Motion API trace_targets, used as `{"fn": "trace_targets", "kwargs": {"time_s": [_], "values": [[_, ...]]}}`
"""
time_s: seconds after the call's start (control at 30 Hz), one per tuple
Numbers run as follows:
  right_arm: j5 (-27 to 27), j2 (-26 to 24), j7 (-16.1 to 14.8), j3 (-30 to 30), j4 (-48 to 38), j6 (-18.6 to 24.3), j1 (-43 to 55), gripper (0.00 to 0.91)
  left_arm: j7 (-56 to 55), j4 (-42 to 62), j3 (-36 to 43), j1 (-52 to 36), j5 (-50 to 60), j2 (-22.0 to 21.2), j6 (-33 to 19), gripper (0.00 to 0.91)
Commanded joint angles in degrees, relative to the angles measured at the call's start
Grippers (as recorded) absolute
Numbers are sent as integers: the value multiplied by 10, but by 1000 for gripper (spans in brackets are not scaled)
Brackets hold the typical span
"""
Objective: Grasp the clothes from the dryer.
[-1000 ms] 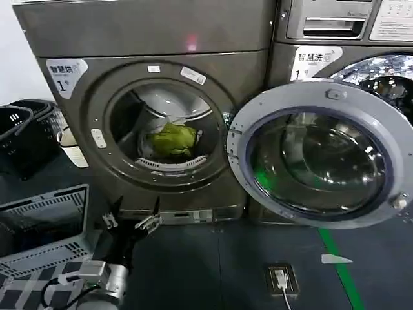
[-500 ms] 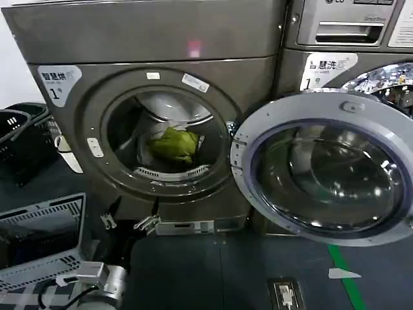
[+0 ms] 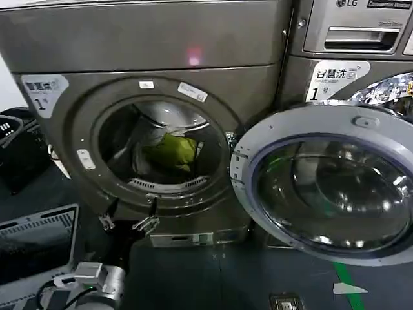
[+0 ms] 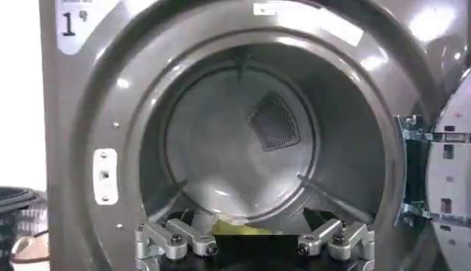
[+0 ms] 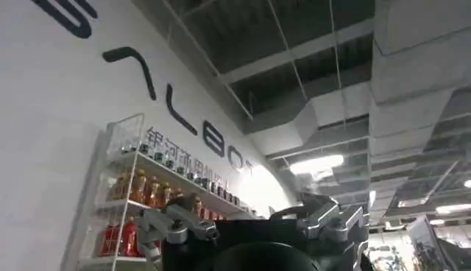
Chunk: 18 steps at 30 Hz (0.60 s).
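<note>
One small, soft yellow-green fabric bundle (image 3: 171,150) lies centre-frame inside our dark bronze-grey dryer's steel drum (image 3: 145,123), light and crushable, so our spread-fingered left gripper (image 3: 126,219) should pinch its bunched top; right gripper (image 5: 254,227) likewise open.

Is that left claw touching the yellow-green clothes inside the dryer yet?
Apart. In the head view the left gripper hangs outside, below the dryer opening, with the clothes deep in the drum.
</note>
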Motion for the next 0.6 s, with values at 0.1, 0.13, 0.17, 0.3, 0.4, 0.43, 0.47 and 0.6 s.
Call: {"fn": "trace_targets", "kwargs": {"time_s": [0.1, 0.13, 0.17, 0.3, 0.4, 0.43, 0.47, 0.6], "values": [[-4, 0, -1, -2, -1, 1, 0, 907, 1, 4, 2, -2, 0, 0, 1, 907], [-10, 0, -3, -3, -2, 2, 0, 907, 1, 4, 2, -2, 0, 0, 1, 907], [-11, 0, -3, -3, -2, 2, 0, 907, 1, 4, 2, -1, 0, 1, 1, 907], [-11, -1, -3, -3, -2, 2, 0, 907, 1, 2, 1, 0, 0, 2, 1, 907], [-11, -1, -3, -3, -2, 3, -1, 907, 1, -1, 2, 2, 0, 2, 1, 907], [-11, -1, -3, -3, -2, 3, -2, 907, 1, -2, 2, 2, 0, 3, 1, 907], [-11, -1, -3, -2, -3, 3, -3, 907, 1, -2, 2, 3, 0, 3, 1, 907], [-12, -2, -3, -1, -6, 4, -4, 907, 1, -5, 2, 5, 0, 4, 1, 907]]}}
